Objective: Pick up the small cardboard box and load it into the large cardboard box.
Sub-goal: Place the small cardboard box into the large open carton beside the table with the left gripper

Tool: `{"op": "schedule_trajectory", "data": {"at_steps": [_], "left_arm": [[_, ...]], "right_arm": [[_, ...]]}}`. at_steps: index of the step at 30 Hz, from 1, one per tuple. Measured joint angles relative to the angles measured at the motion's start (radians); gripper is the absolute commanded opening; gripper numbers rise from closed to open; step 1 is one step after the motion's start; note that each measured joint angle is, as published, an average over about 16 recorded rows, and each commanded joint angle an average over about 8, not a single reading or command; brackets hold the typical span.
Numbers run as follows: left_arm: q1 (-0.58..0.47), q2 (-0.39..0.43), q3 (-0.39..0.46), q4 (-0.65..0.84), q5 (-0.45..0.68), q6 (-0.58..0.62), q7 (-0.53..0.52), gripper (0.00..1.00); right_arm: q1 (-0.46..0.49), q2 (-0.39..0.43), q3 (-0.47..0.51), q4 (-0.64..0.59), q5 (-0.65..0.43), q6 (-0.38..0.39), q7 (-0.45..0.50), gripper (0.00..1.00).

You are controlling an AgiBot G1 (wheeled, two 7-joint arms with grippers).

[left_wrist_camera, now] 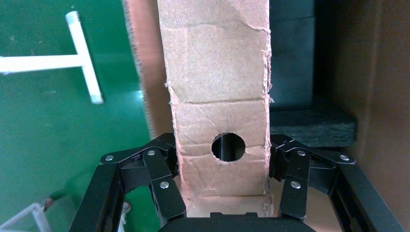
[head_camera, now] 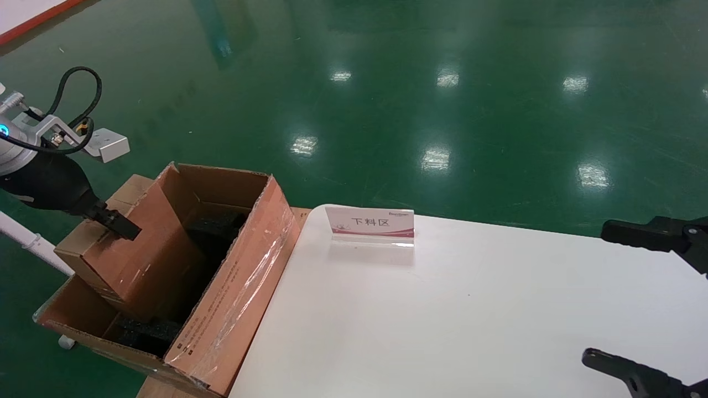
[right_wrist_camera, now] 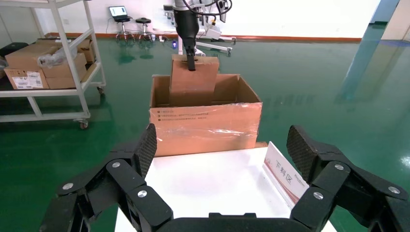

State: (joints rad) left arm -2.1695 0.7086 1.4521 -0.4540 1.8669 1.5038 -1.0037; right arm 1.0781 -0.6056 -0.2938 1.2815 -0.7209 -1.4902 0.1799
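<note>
My left gripper [head_camera: 118,223] is shut on the upper edge of the small cardboard box [head_camera: 138,260]. It holds the box tilted, with its lower part inside the large cardboard box [head_camera: 238,287]. In the left wrist view the small box's narrow side [left_wrist_camera: 220,82], with its round hole, sits clamped in my left gripper [left_wrist_camera: 222,145], a finger [left_wrist_camera: 162,164] on each side. Black foam [head_camera: 146,331] lies on the large box's floor. My right gripper [head_camera: 625,301] is open and empty over the table's right edge. The right wrist view shows that gripper [right_wrist_camera: 223,142], the taped large box [right_wrist_camera: 205,125] and the small box [right_wrist_camera: 192,82].
A white table [head_camera: 442,320] stands right of the large box, with a small red-and-white sign [head_camera: 369,224] near its far edge. In the right wrist view a shelf trolley [right_wrist_camera: 48,63] with cartons stands far off. Green floor lies all around.
</note>
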Motion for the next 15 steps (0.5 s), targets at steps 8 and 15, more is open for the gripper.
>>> {"op": "schedule_trajectory", "data": {"at_steps": [8,15], "left_arm": [[0.027,-0.007,0.013,-0.029,0.025,-0.034,-0.046,0.0],[0.05,-0.016,0.017,-0.053,0.036,-0.063,-0.088,0.0]], "right_arm": [[0.0,0.0,0.0,0.0,0.0,0.0,0.0,1.0],[0.0,0.0,-0.001,0.0,0.001,0.0,0.0,1.0]]}}
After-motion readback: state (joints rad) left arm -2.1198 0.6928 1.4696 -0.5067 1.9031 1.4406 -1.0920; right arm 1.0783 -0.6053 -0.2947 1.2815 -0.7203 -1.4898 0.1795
